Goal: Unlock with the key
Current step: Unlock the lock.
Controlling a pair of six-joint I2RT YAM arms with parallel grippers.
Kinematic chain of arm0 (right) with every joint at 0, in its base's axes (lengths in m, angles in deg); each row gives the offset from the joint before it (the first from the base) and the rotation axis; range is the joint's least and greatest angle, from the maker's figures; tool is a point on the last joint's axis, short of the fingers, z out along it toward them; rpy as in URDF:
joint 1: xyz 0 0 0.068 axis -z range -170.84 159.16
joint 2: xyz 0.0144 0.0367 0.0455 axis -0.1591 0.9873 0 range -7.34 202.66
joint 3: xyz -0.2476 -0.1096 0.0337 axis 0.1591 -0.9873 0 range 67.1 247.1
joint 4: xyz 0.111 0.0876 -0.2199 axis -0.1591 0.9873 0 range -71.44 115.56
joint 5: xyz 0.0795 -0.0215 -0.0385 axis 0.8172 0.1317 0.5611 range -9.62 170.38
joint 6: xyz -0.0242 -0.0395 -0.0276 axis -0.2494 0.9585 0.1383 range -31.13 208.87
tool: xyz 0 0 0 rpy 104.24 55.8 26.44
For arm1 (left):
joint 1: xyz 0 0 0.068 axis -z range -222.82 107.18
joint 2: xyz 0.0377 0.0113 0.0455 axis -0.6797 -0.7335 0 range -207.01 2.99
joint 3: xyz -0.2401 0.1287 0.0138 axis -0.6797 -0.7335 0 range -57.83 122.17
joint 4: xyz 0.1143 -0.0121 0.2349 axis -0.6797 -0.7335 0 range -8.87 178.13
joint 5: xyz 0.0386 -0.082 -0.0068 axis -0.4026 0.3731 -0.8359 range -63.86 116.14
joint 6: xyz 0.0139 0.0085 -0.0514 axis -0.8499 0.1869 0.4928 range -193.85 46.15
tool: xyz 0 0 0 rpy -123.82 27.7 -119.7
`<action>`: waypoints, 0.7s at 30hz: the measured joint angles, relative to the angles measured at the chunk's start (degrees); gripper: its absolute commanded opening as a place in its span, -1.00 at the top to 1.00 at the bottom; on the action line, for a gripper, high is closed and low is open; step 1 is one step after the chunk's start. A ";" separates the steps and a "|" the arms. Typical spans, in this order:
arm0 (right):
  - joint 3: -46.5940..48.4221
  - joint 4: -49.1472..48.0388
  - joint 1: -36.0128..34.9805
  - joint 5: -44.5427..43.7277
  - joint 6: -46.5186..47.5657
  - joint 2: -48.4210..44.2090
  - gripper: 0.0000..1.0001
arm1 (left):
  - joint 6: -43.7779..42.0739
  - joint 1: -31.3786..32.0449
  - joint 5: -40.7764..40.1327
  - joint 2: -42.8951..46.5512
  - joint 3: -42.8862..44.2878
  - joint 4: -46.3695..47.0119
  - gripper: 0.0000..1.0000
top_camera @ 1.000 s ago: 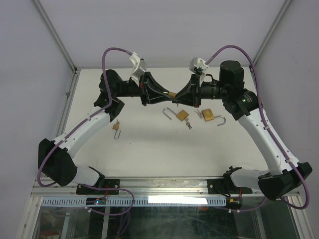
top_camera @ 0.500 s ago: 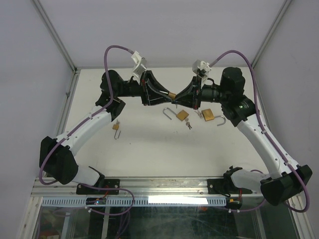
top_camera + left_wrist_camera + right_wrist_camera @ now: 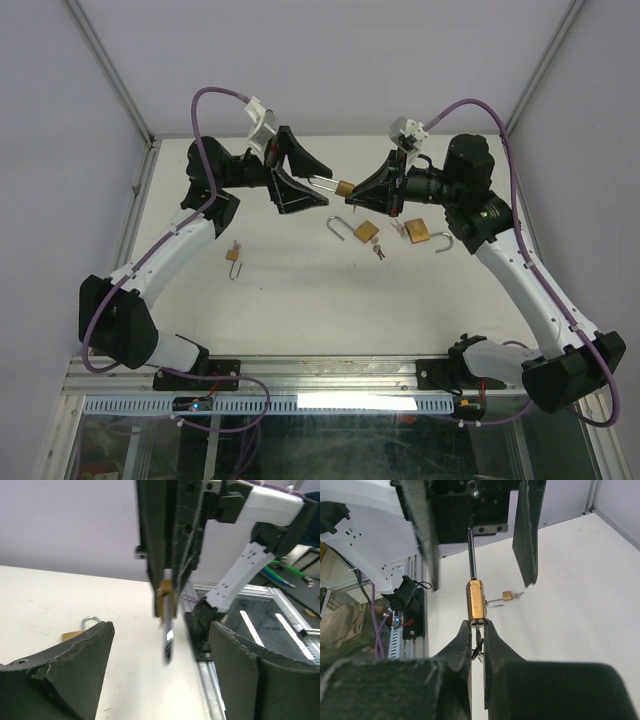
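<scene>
A small brass padlock (image 3: 343,187) hangs in the air between the two arms. In the right wrist view its body (image 3: 475,601) sits just past my right gripper (image 3: 477,626), which is shut on the key (image 3: 478,630) stuck in the lock's base. The steel shackle (image 3: 471,555) points away toward the left arm. My left gripper (image 3: 312,190) stands open around the shackle's end without touching it. From the left wrist the padlock (image 3: 164,597) and its blurred shackle (image 3: 168,645) hang between my left gripper's (image 3: 160,672) wide-apart fingers (image 3: 75,665).
Two opened brass padlocks (image 3: 366,232) (image 3: 420,235) lie on the white table under the grippers, with loose keys (image 3: 378,250) beside them. A third small padlock (image 3: 232,255) lies by the left forearm. The table's metal rail (image 3: 215,690) runs along the near edge.
My left gripper has opened, let go of the padlock's shackle and drawn back to the left. The right gripper has kept its hold and barely moved.
</scene>
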 measured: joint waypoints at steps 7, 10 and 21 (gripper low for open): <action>0.00 0.02 0.13 0.04 -0.02 0.00 1.00 | -8.50 -4.31 3.04 0.04 4.70 -6.51 0.17; 0.00 0.07 0.13 0.04 -0.02 0.00 1.00 | -10.05 -4.22 4.26 0.33 4.76 -7.13 0.38; 0.07 0.39 0.44 0.74 -4.37 0.57 1.00 | -18.43 -3.45 6.60 2.64 3.26 -8.07 1.00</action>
